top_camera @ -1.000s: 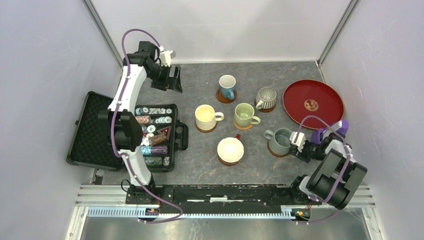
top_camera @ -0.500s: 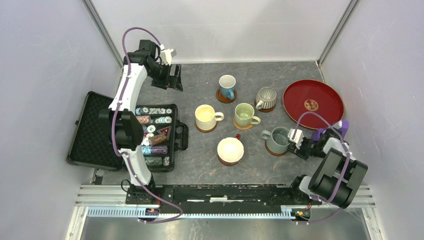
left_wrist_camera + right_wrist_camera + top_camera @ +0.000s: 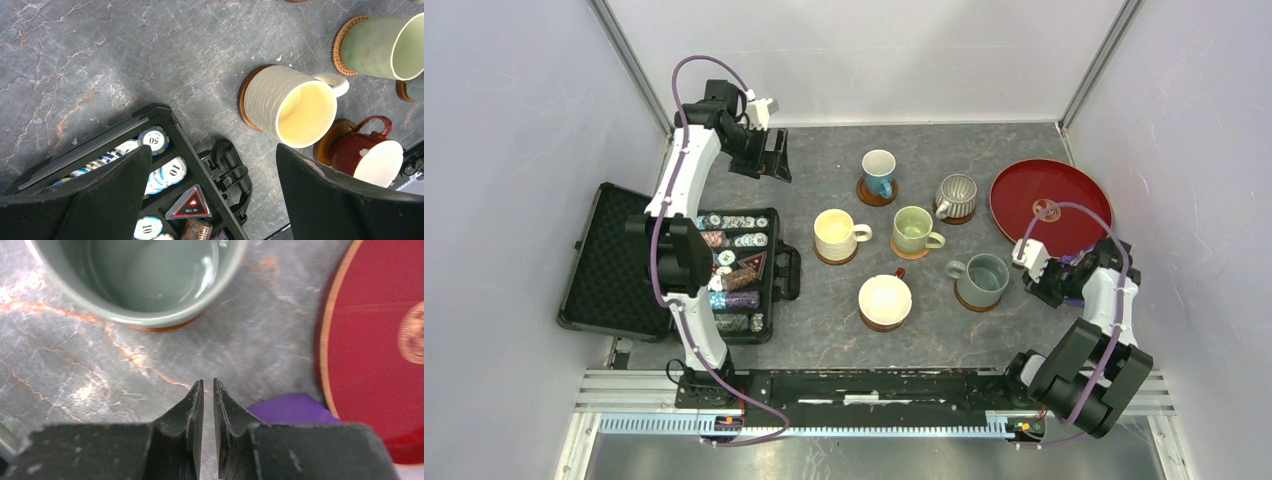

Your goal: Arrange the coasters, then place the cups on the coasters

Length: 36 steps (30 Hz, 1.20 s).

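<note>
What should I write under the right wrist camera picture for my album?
Right gripper, shut and empty, near the grey-blue mug on its coaster, red tray at right.

Cream mug [image 3: 292,107] on a coaster [image 3: 242,102] beside the chip case [image 3: 152,112]

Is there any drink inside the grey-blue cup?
Empty. Looking down into the grey-blue cup, the right wrist view shows only its bare, shiny bottom.

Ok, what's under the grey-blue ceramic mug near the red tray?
A round brown coaster: only a sliver of its edge peeks out beneath the grey-blue ceramic mug. The rest is covered by the mug.
</note>
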Available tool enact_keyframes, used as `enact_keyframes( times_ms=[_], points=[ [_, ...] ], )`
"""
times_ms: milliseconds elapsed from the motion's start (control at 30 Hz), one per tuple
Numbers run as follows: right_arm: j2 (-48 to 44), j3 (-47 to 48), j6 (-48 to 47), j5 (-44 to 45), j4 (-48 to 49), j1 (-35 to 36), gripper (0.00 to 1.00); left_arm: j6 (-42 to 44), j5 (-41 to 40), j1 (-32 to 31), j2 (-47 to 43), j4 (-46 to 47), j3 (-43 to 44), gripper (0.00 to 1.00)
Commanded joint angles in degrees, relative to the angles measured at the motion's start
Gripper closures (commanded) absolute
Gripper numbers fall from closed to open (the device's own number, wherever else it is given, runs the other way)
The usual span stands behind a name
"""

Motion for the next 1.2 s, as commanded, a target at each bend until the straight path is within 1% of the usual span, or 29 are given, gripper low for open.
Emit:
enact_keyframes(
  times_ms=[0,100,133,200,233,300,400,467,533,633,700,800,1000,1067,1167],
  points=[
    [-1.6,8.8,7.5,-4.8,-2.1,-0.3,0.8,3.9,3.0,-0.3,-0.1,1.6,1.2,0.0],
    [-1.5,13.9,14.3,-7.8,0.2,0.2,0.7,4.8,3.1,-0.3,0.0,1.5,2.0,0.0],
    [-1.5,15.4,17.9,-8.4,2.1,0.7,0.65,5.1,3.0,-0.3,-0.1,1.5,2.4,0.0],
    [-1.3,18.7,24.4,-8.4,6.7,2.8,0.57,5.5,2.8,-0.3,-0.1,1.3,3.6,0.0],
    [-1.1,20.0,27.1,-7.8,9.2,4.4,0.54,5.7,2.8,-0.3,0.1,0.7,4.9,0.0],
    [-0.5,22.0,33.3,-4.9,15.3,8.8,0.44,6.1,2.8,-0.3,1.3,-1.3,8.7,0.0],
    [1.9,24.9,42.8,-1.2,24.3,15.2,0.28,5.8,1.3,-0.3,4.9,-5.9,17.3,0.0],
    [4.8,27.9,47.0,0.9,27.7,18.9,0.21,5.3,-0.8,-0.3,7.1,-8.2,22.3,0.0],
    [8.4,31.8,49.8,3.0,29.3,22.8,0.12,5.1,-3.1,-0.3,7.9,-9.0,24.7,0.0],
    [13.3,35.3,53.9,5.4,31.8,27.1,0.02,5.3,-6.1,-0.3,7.1,-8.0,24.4,0.0],
    [16.0,36.5,56.4,7.1,33.4,29.5,0.02,5.3,-7.7,-0.3,6.2,-7.2,22.4,0.0],
    [19.4,37.5,58.3,9.3,33.4,32.4,0.02,4.7,-9.4,-0.3,4.2,-5.4,16.6,0.0],
    [21.0,34.4,62.7,10.1,35.8,33.7,0.02,1.9,-8.8,-0.3,-1.6,0.6,2.0,0.0],
    [20.8,34.0,63.6,10.3,36.4,33.8,0.02,1.0,-8.8,-0.3,-2.8,1.6,-0.3,0.0],
    [20.4,33.7,64.7,10.6,37.2,33.8,0.02,0.1,-8.5,-0.3,-3.4,2.5,-0.8,0.0]
  ],
)
